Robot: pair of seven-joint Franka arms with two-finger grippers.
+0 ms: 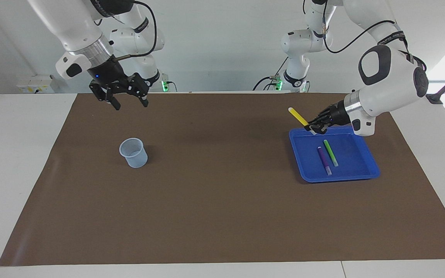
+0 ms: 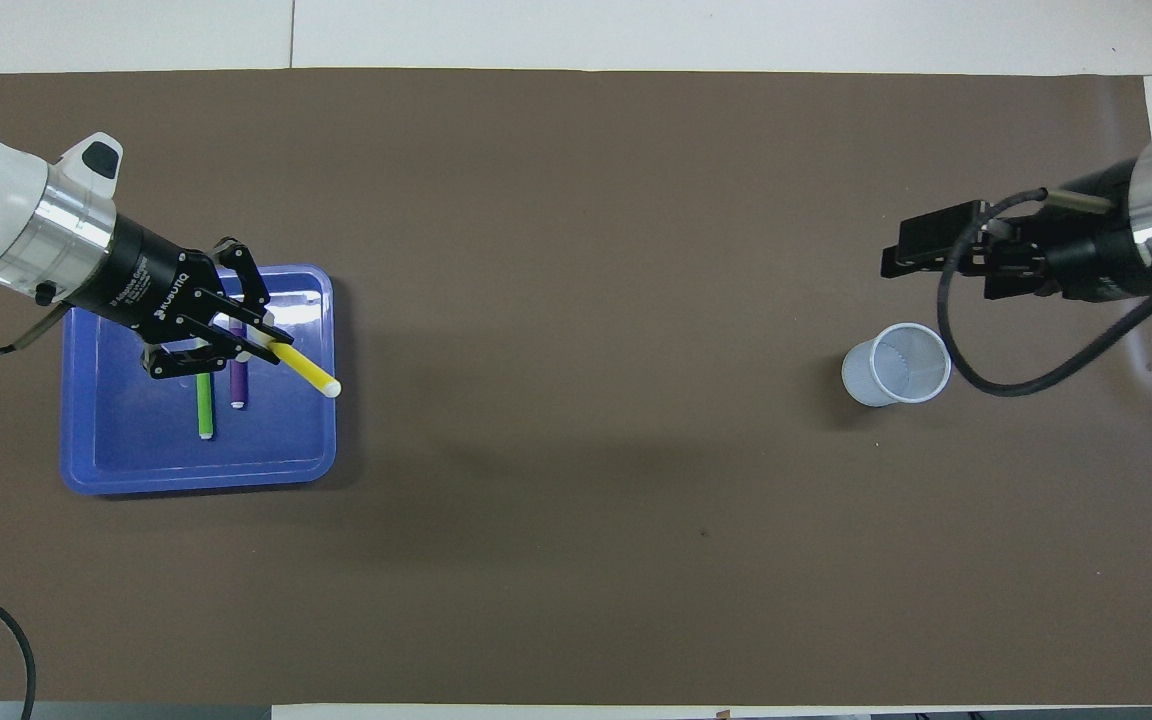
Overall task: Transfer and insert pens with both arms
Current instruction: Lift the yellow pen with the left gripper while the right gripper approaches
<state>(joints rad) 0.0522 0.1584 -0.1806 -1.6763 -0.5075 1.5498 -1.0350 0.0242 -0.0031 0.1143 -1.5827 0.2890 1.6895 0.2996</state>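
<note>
Yellow pen [image 1: 298, 116] clamped in left gripper [image 1: 313, 129], raised over blue tray [image 1: 369, 170] edge; in the facing view its long axis slants, free end toward 10 o'clock. Green pen [image 1: 330, 153] and purple pen [image 1: 323, 160] lie in the tray, roughly parallel, at 5 o'clock from the gripper. Right gripper [image 1: 129, 104] spread wide, holding nothing, over the mat [image 1: 222, 216], at 12 o'clock from the cup [image 1: 133, 153].

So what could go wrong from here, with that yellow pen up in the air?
1. The left gripper pinches the yellow pen near one end, with most of it sticking out, so it might twist or slip and fall.
2. A handover looks likely: the right gripper is open in the air, and the pen is slim, so it could miss or knock it loose.
3. The cup is small and light, so a tilted pen could catch its rim or tip it.
</note>
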